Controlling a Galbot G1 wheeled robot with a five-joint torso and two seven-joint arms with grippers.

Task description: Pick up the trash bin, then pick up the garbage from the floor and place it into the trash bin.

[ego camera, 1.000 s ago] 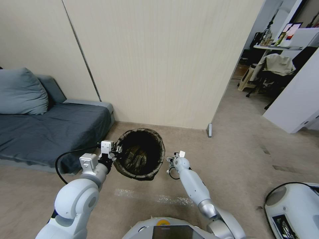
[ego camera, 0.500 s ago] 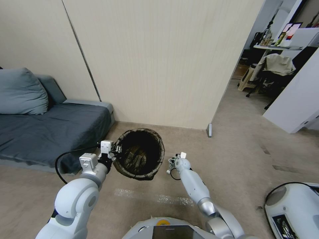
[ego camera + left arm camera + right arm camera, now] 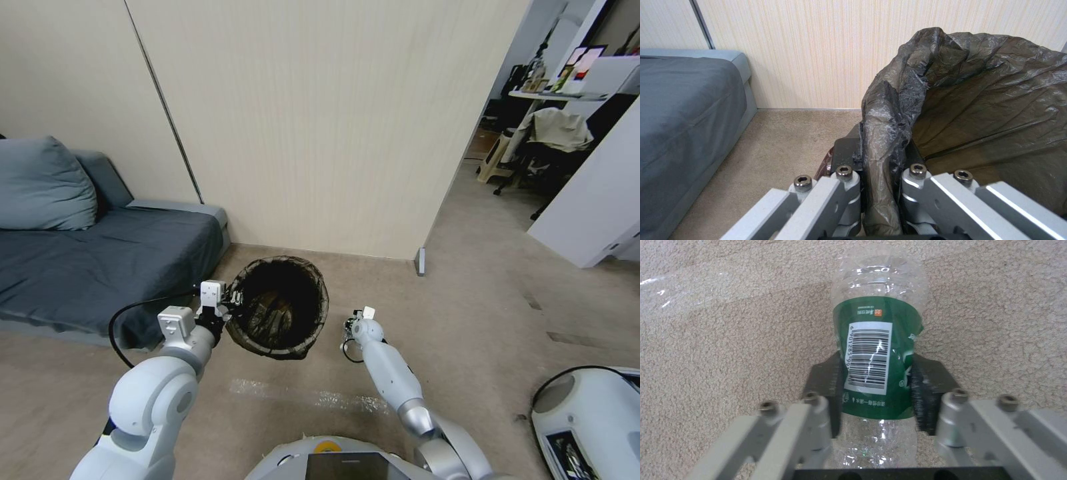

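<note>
- Bin (image 3: 279, 310): my left gripper (image 3: 882, 186) pinches its rim, holding it up, ready for trash.
- Right gripper (image 3: 876, 396) fingers squeeze the bottle (image 3: 878, 340), to carry it over.

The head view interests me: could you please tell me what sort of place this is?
Probably a lived-in room beside an office area: a dark grey sofa with a cushion against a panelled wall, carpet underfoot, and a desk with monitors through the opening.

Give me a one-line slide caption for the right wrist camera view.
Right gripper shut on a clear bottle with a green barcode label, above beige carpet.
</note>
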